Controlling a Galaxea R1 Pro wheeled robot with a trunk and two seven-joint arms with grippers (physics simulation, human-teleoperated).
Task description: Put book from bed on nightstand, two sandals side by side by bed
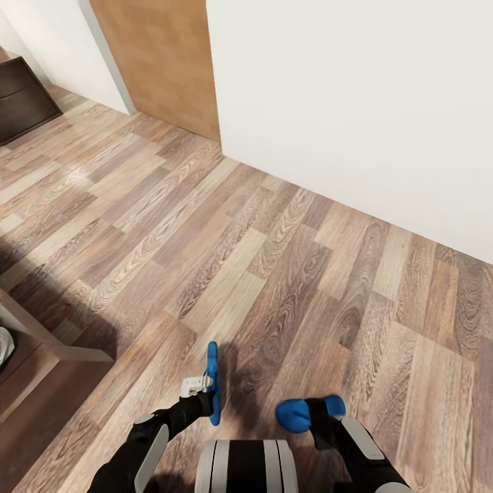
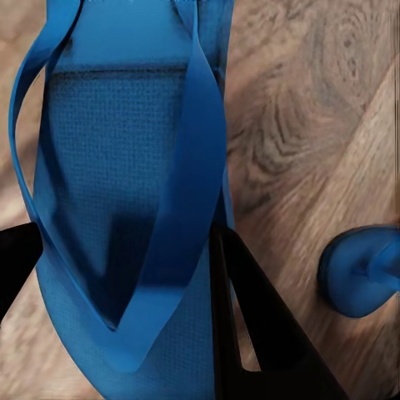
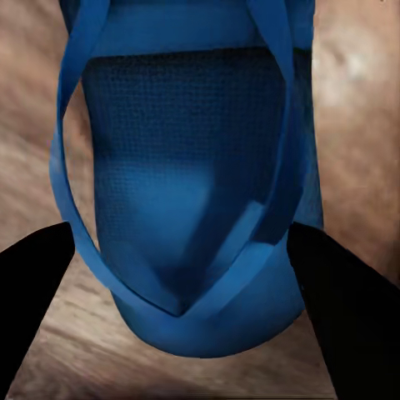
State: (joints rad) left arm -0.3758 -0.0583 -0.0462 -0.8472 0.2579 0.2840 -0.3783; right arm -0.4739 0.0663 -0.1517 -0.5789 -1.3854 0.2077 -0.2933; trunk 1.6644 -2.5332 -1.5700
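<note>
Both flat bright-blue sandals are held off the light-brown wood-plank floor (image 1: 287, 260), one in each gripper, so the step in hand is judged to be the carrying of the pair toward the bed. In the head view the left gripper (image 1: 205, 392) is seen closed on the left-hand sandal (image 1: 213, 383), which is held on edge with its sole roughly vertical; in the left wrist view that sandal (image 2: 125, 208) is seen between the dark fingers (image 2: 250, 325), with its strap looped across the textured footbed. The right gripper (image 1: 316, 414) is closed on the right-hand sandal (image 1: 296, 415), of which the rounded end is presented to the head camera; in the right wrist view this sandal (image 3: 192, 208) is flanked on both sides by the black fingers (image 3: 342, 308). The two sandals are held apart from each other, above bare floor. A white wall (image 1: 356, 103) and a plain wooden door (image 1: 161, 61) are seen ahead, and a dark-brown cabinet (image 1: 20, 96) stands at the far left. A dark-brown wooden frame corner (image 1: 48, 342) is seen at the lower left; it is judged likely to be the bed platform, though this cannot be confirmed. The book is not accounted for here. The next move is judged to call for a turn toward that frame, after which both sandals are to be lowered flat, sole down, parallel and just beside each other.
</note>
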